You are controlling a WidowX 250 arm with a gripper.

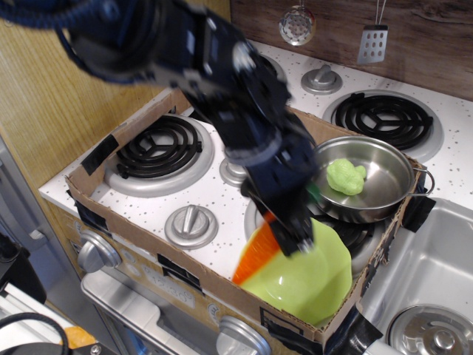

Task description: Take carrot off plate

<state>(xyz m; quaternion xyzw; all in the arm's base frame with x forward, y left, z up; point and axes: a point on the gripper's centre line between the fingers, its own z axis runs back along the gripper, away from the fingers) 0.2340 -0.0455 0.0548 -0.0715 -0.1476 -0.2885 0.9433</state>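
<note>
The carrot [256, 260] is glossy orange and hangs tilted, with its pointed tip down-left over the left rim of the plate [318, 279]. A small green bit that may be its stem [313, 194] shows beside the black arm. The plate is lime green and lies at the front right corner of the cardboard box. My gripper [290, 235] is shut on the carrot's thick upper part and holds it a little above the plate. The motion-blurred arm hides the rest of the carrot.
A steel pot [384, 194] holding a light green toy [346, 177] stands just behind the plate. Cardboard box walls [148, 244] ring the stove top. A coil burner [157, 148] and knobs [191, 224] lie to the left. A sink [436, 274] is at the right.
</note>
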